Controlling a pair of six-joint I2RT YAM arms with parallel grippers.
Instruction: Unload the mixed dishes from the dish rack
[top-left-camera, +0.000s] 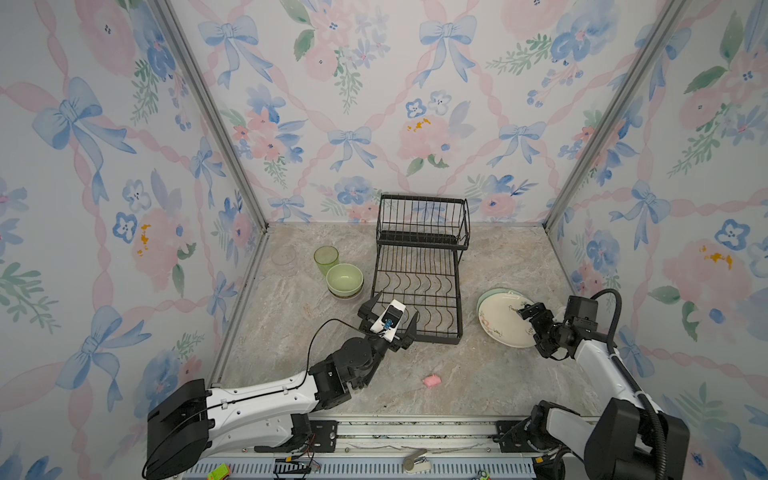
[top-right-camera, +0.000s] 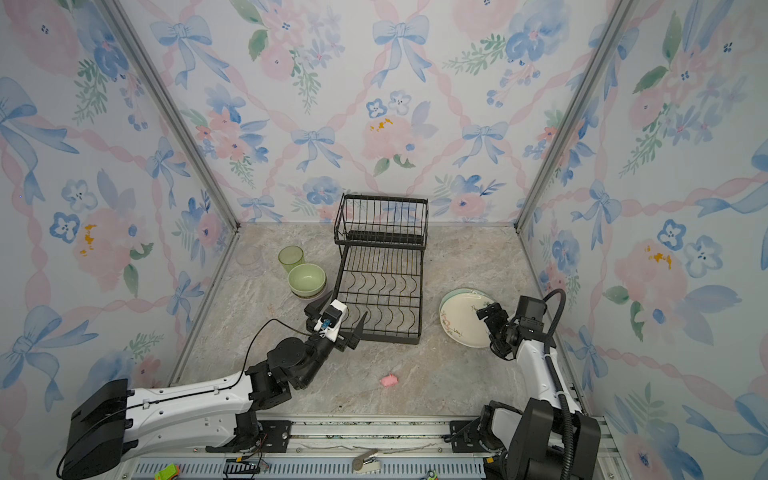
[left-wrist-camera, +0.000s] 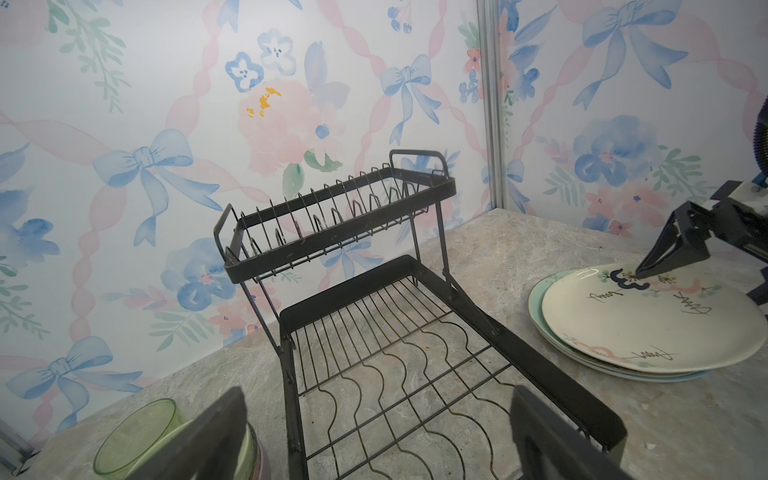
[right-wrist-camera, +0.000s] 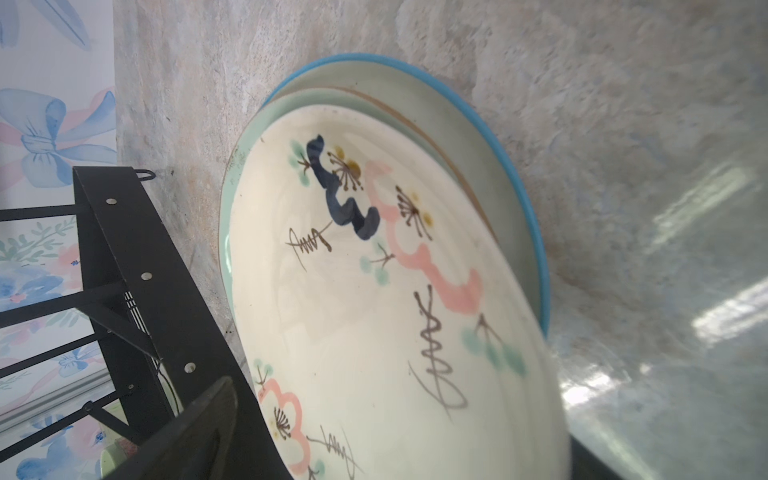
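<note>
The cream plate (top-left-camera: 500, 322) lies flat on the pale green plate (top-left-camera: 484, 296), right of the dish rack (top-left-camera: 417, 291), its right rim between the right gripper's (top-left-camera: 533, 332) spread jaws, while the left gripper (top-left-camera: 395, 308) hangs wide apart over the rack's near-left corner.

Item 1 — small pink lump (top-left-camera: 432, 380), lying alone on the desk (top-left-camera: 490, 386) towards its front edge, well apart from anything else; I see it in both top views.
Item 2 — the desk itself, with a marbled grey-beige stone look.
Item 3: walls (top-left-camera: 374, 104) on three sides, papered with blue bows, pink ribbons and flowers, joined by silver metal corner posts (top-left-camera: 216, 124).
Item 4: metal rail (top-left-camera: 415, 434) along the front. Beside it I make out a small green object (top-left-camera: 219, 471) and a grey-beige one (top-left-camera: 415, 460), both too small to name.
</note>
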